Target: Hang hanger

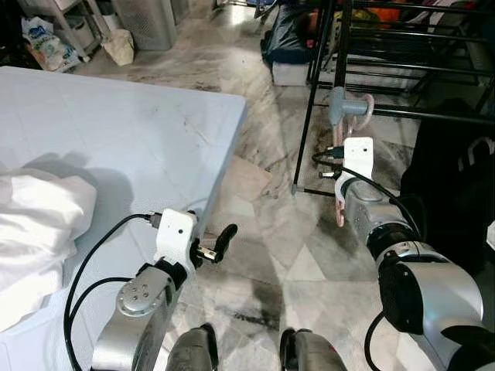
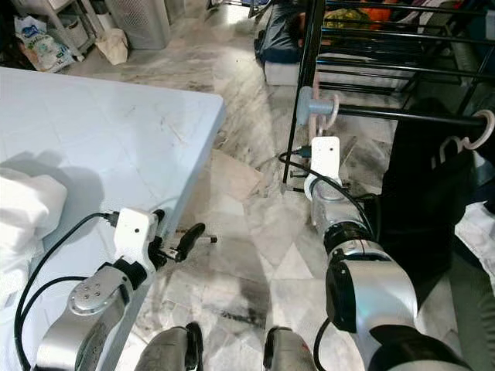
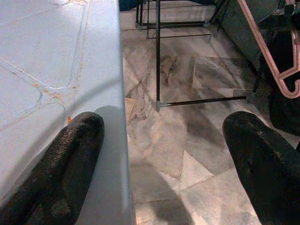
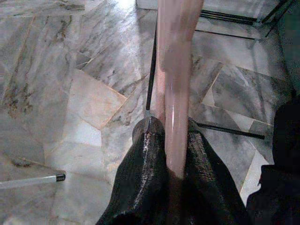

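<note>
1. Grey-veined marble floor stretches ahead of me, with a pale blue table on my left and a black clothes rack standing on my right.
2. My right gripper is clamped tight on a pink hanger; in the right wrist view the hanger's bar runs straight out from between my two black fingers.
3. From my head camera, my right arm reaches forward toward the rack, and the pink hanger's hook curls up beside a grey fitting on the rack's horizontal rail. I cannot tell whether the hook is resting on the rail or just next to it.
4. A black garment hangs from a white hanger hook on the same rail, further to my right.
5. My left gripper is held low at the table edge, fingers spread wide and holding nothing.
6. White cloth lies bunched on the table at my far left.
7. A grey bin and a plastic bag sit on the floor beyond the table.
</note>
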Controlling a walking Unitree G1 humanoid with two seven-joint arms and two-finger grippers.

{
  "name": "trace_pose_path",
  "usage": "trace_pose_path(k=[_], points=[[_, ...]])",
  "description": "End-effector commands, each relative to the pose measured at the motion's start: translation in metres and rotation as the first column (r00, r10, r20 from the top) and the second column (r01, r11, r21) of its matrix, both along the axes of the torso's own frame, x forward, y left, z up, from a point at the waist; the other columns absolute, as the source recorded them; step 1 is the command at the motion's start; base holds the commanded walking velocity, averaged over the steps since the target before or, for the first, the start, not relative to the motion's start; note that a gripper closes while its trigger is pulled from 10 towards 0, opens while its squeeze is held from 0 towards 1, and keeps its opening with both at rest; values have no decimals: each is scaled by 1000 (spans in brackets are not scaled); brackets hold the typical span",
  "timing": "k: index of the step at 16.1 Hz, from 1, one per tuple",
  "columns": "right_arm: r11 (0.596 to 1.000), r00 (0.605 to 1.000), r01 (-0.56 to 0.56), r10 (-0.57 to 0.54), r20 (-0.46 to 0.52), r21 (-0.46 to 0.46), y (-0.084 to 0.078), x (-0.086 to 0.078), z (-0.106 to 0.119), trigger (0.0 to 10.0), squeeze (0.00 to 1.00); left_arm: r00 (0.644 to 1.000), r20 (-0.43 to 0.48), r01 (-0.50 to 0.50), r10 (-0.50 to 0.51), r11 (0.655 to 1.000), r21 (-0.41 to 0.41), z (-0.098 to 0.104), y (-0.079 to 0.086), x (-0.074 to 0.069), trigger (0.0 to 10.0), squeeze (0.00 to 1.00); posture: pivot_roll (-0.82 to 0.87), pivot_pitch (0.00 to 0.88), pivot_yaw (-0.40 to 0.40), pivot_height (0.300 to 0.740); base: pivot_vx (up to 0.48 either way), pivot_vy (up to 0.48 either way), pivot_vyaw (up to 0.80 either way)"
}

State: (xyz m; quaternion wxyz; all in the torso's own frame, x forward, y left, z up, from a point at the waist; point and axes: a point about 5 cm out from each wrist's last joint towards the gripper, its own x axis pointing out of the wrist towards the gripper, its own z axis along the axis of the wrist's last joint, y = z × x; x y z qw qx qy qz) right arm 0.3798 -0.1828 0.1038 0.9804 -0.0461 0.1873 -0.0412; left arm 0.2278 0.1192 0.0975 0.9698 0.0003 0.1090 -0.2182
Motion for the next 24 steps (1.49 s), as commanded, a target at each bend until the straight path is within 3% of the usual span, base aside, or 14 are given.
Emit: trace_pose_path(k=[1,6,13,15,21,24], points=[[1000,996,9,-8,-94,9,-1,-11,-22,10000,1000,999,-35,-4,4,1000,12,-8,1,-2,10000,0,65,146,52,740,0,0,0],[997,997,65,-67,-37,-50,-16,-14,-20,10000,1000,1000,-31,6,-5,1000,11,-9,-3,3,10000,0,53,124,52,740,0,0,0],[984,984,79,-51,169,-162,-15,-18,-12,10000,1000,1000,-2,1,-1,1000,3,-11,-7,20,10000,0,16,32,47,740,0,0,0],[982,983,74,-42,178,-176,-16,-21,-14,10000,1000,1000,2,4,-4,1000,1,-12,-9,23,10000,0,3,10,43,740,0,0,0],[970,960,136,-80,269,-199,-23,-40,-20,10000,1000,1000,2,1,-1,1000,-2,-18,-8,30,10000,0,-27,0,42,740,0,0,0],[964,944,162,-90,318,-210,-23,-59,-24,10000,1000,999,32,-3,2,1000,9,-17,-10,34,10000,0,-32,0,44,740,0,0,0]])
